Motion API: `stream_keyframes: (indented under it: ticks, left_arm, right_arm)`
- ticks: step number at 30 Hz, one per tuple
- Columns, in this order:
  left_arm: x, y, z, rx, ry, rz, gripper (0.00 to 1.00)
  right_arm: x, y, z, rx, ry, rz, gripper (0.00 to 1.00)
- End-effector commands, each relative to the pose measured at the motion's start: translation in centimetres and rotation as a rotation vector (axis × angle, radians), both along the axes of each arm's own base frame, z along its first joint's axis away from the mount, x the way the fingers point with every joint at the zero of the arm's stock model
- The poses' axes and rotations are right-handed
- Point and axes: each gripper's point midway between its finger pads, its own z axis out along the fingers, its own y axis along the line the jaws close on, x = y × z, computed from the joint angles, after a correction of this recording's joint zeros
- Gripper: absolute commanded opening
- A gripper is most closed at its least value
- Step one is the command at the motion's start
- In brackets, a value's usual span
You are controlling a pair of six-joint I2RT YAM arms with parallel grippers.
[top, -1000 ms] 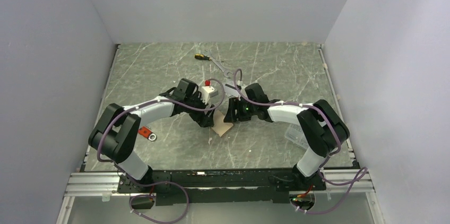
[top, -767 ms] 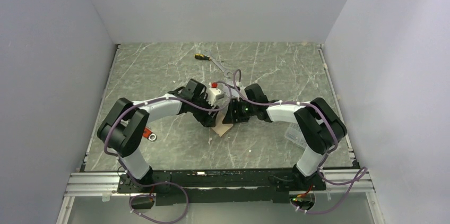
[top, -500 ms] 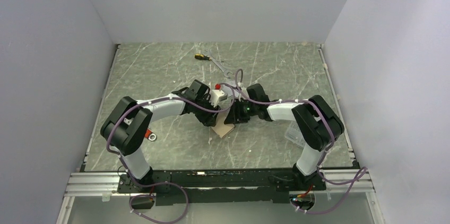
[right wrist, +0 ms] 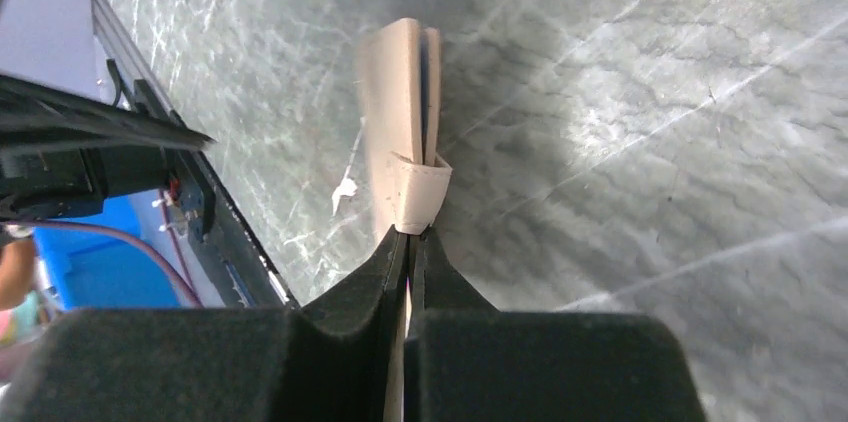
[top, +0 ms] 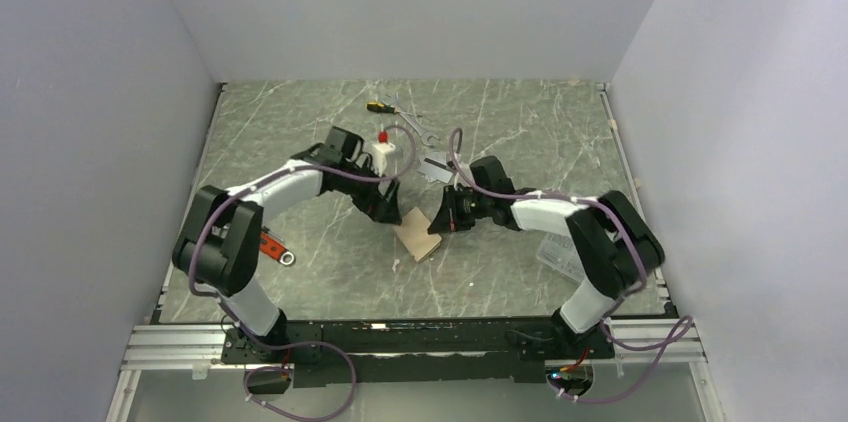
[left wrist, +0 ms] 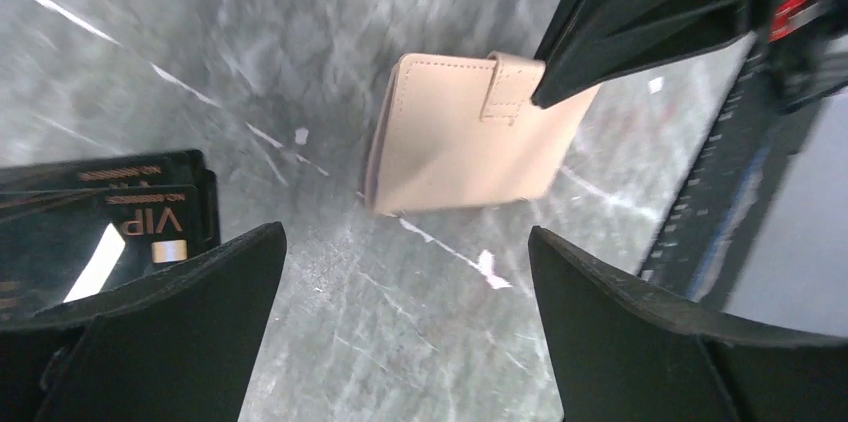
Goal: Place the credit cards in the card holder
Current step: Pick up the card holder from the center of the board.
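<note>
Jaws of the right gripper [right wrist: 408,238] are pressed tight together. They pinch the tan wallet [right wrist: 395,107] by the edge where its snap tab [right wrist: 420,192] wraps over. The wallet is folded shut. It sticks straight out in front of these jaws, tilted with its broad face turned up, with a bit of blue showing in the gap between its two halves. Its far end is low over the grey table [right wrist: 640,92], but the view is blurry, so it may or may not touch.

The left gripper [left wrist: 402,238] has its jaws spread wide apart and holds nothing. The wallet [left wrist: 465,137] is just ahead of the open gap, a little toward the right-hand finger [left wrist: 650,342]. The black fingers of the right gripper [left wrist: 640,12] come in from the far right side and pinch it beside the tab.

A small stack of dark cards [left wrist: 105,212] lies flat on the table just in front of the left-hand finger [left wrist: 150,342]. The top one says VIP. The cards are apart from the wallet, with bare table between them.

From above, the two grippers face each other with the wallet [top: 418,236] between them.
</note>
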Motion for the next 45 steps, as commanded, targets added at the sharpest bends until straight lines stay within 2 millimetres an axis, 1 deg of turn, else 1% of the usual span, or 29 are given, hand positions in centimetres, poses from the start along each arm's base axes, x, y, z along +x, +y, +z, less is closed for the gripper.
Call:
stream_keyframes:
  ticks: [1, 2, 3, 5, 7, 9, 10, 13, 16, 18, 21, 24, 26, 28, 31, 34, 39, 42, 45]
  left_arm:
    - [-0.3, -0.2, 9.0, -0.257, -0.031, -0.089, 0.99]
    - [-0.4, 0.2, 10.1, -0.291, -0.017, -0.088, 0.99]
    - [-0.5, 0.6, 11.0, -0.325, 0.002, -0.079, 0.99]
    - [-0.4, 1.3, 12.7, -0.377, 0.026, -0.056, 0.99]
    - [-0.1, 2.2, 13.9, -0.401, 0.029, -0.015, 0.99]
    - [0.2, 2.9, 14.9, -0.434, 0.042, 0.031, 0.99]
    - [0.3, 3.2, 15.3, -0.452, 0.080, 0.070, 0.99]
    - [0.6, 3.8, 15.6, -0.483, 0.179, 0.147, 0.99]
    - [0.4, 3.7, 15.7, -0.502, 0.300, 0.192, 0.99]
    - [0.1, 3.6, 15.9, -0.511, 0.358, 0.193, 0.99]
    - [0.1, 3.7, 16.1, -0.519, 0.375, 0.219, 0.99]
    - [0.1, 3.6, 16.5, -0.540, 0.402, 0.248, 0.99]
    - [0.2, 3.6, 16.3, -0.534, 0.411, 0.282, 0.99]
    - [0.1, 3.7, 15.9, -0.529, 0.425, 0.300, 1.00]
    - [0.0, 3.6, 15.8, -0.546, 0.453, 0.311, 0.99]
    - [0.0, 3.6, 16.2, -0.557, 0.448, 0.322, 0.99]
    - [0.3, 3.6, 17.4, -0.588, 0.458, 0.323, 0.99]
    - [0.4, 3.7, 18.1, -0.609, 0.466, 0.319, 0.99]
    - [0.2, 3.7, 18.2, -0.613, 0.472, 0.322, 0.99]
  right_arm:
    - [0.7, 0.1, 4.5, -0.113, -0.314, 0.006, 0.00]
    - [0.2, 0.3, 5.1, -0.162, -0.387, 0.024, 0.00]
    - [0.0, 0.4, 6.2, -0.196, -0.474, 0.023, 0.00]
    - [-0.5, 0.6, 8.0, -0.228, -0.635, 0.023, 0.00]
    - [-0.7, 0.8, 10.3, -0.218, -0.778, 0.014, 0.00]
    - [-0.5, 0.2, 12.1, -0.260, -0.895, -0.016, 0.00]
    - [-0.4, -0.1, 12.9, -0.287, -0.946, -0.016, 0.00]
    - [-0.2, -0.3, 15.1, -0.401, -1.107, 0.012, 0.00]
    - [-0.3, 0.1, 16.6, -0.540, -1.266, 0.051, 0.00]
    - [-0.3, 0.5, 17.6, -0.637, -1.372, 0.065, 0.00]
    - [-0.6, 0.8, 19.3, -0.756, -1.543, 0.061, 0.00]
    - [-0.7, 1.0, 21.0, -0.804, -1.662, 0.039, 0.00]
    - [-0.6, 1.2, 22.1, -0.828, -1.724, 0.017, 0.00]
    - [-0.8, 1.6, 22.6, -0.848, -1.784, 0.026, 0.00]
    - [-0.8, 2.1, 22.6, -0.908, -1.866, 0.050, 0.00]
    - [-0.7, 3.0, 22.8, -0.945, -1.952, 0.065, 0.00]
    - [-0.7, 4.7, 22.9, -0.951, -2.031, 0.069, 0.00]
    - [-0.6, 5.6, 22.4, -0.965, -2.060, 0.082, 0.00]
    - [-0.7, 6.3, 22.5, -0.964, -2.083, 0.077, 0.00]
